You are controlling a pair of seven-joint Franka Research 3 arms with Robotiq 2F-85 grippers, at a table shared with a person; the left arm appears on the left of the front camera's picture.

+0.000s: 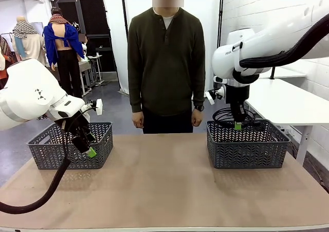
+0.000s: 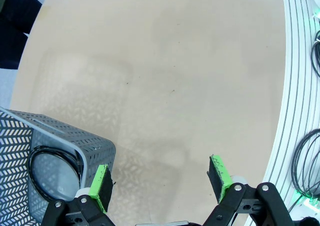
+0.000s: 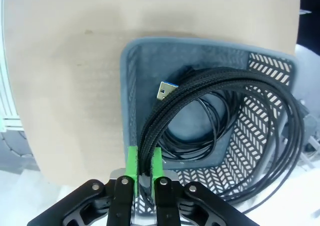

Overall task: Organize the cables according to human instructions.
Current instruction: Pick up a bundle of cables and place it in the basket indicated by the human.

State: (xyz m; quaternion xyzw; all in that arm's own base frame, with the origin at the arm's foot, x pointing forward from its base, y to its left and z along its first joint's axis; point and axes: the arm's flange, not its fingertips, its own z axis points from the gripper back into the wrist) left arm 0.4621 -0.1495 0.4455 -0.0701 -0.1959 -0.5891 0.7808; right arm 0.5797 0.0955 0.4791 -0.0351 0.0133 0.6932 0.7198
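Observation:
My right gripper (image 1: 237, 125) (image 3: 143, 168) is shut on a coiled braided black cable (image 3: 210, 80) (image 1: 225, 117) and holds it just above the right grey basket (image 1: 247, 148) (image 3: 131, 85). The coil's blue-tipped USB plug (image 3: 167, 90) points up over the basket's corner. A thinner coiled cable (image 3: 200, 143) lies on that basket's floor. My left gripper (image 1: 86, 145) (image 2: 160, 181) is open with nothing between its fingers. It hangs low in front of the left grey basket (image 1: 46, 152) (image 2: 95, 148), where another black coil (image 2: 50, 158) rests.
A person (image 1: 166, 67) stands at the far edge of the table, arms hanging at the sides. The tan tabletop (image 1: 164, 185) stretches bare between the two baskets. A white table (image 1: 293, 103) stands to the right. Black cords (image 2: 306, 166) lie past the table's ribbed edge.

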